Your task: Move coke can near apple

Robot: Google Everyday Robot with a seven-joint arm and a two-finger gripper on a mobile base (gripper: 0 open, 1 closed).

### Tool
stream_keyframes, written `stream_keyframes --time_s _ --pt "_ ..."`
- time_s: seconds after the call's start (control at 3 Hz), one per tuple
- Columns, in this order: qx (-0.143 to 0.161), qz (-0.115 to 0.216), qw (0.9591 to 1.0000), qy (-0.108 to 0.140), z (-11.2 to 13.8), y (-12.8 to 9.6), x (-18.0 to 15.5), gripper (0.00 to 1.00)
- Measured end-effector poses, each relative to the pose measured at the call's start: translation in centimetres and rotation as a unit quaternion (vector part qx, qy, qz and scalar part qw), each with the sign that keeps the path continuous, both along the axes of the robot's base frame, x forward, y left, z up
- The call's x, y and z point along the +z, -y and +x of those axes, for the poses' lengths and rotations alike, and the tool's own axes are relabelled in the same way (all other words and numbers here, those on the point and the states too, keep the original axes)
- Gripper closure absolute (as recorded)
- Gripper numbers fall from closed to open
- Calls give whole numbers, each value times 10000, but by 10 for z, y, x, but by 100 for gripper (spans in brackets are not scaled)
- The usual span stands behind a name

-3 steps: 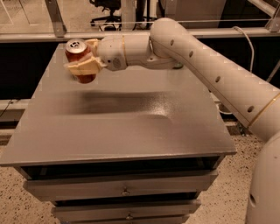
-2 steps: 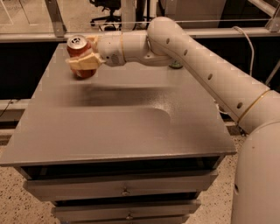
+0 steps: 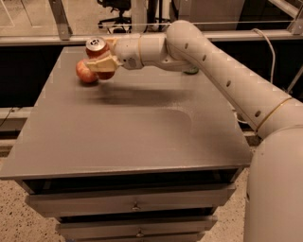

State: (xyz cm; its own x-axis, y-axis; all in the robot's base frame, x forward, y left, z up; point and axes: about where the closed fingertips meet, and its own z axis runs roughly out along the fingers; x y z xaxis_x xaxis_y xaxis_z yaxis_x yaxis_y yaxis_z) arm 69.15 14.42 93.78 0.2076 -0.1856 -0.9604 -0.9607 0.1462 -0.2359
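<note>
- Grey cabinet top [image 3: 142, 132]: flat and matt, with two drawers with small pulls stacked in the front below it; a glass partition and an office chair [image 3: 116, 8] stand behind, and speckled floor shows at lower left.
- Apple [image 3: 85, 72]: red with a paler blush, resting on the far left part of the top, near the back edge.
- Coke can [image 3: 96, 46]: red, upright, silver lid with pull tab facing up; it is just right of the apple and close against it. Contact between the two cannot be told. Its base appears raised off the top, with a soft shadow on the surface nearer the camera.
- Gripper [image 3: 101, 61]: cream fingers [image 3: 97, 65] clamped around the can's body, one across its near side, the other hidden behind it.
- Arm [image 3: 213, 66]: white, reaching in from the right edge across the back of the top to the far left corner.
- Cable [image 3: 270, 45]: pale, looping behind the arm at right.
</note>
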Motion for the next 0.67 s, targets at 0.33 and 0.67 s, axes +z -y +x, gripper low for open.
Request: stream_keyframes --time_s 0.33,0.67 --pt "-91 66 9998 -168 12 3 -13 85" --pt "-242 117 9990 -347 22 11 -26 53"
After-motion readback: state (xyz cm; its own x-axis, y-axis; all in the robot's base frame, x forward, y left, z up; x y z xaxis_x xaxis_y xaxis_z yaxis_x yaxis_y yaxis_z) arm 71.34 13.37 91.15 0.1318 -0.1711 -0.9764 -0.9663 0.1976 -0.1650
